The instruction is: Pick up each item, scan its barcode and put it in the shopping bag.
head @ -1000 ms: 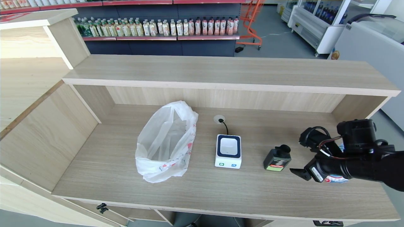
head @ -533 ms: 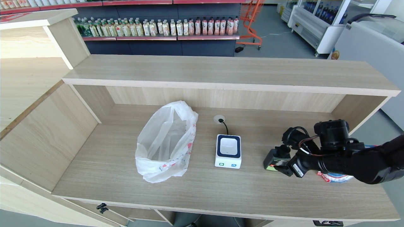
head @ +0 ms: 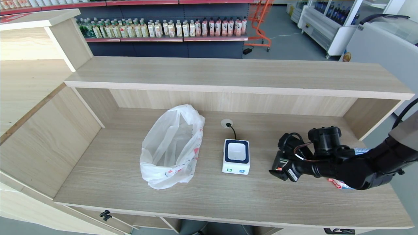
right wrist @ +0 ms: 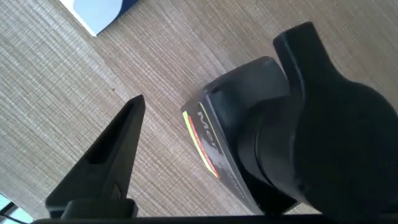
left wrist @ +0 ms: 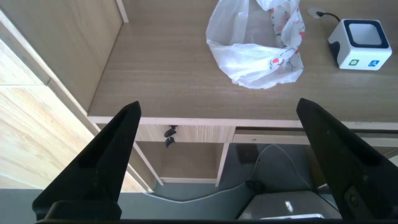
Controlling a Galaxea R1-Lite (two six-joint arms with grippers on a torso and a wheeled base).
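Right wrist view: gripper (right wrist: 217, 71) astride black bottle (right wrist: 252, 115) (red-edged label (right wrist: 200, 132))

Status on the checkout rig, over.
Right gripper open, straddling the black bottle. Left gripper open, off the counter. Nothing between bottle and scanner.

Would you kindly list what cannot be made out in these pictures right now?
- Dark bottle: in the head view the right end effector covers most of it. In the right wrist view its label is steeply slanted, so its barcode cannot be located.
- Packet: in the head view the right arm hides most of it, so its kind is unclear.
- Shopping bag: in the head view its white folds hide the bottom.
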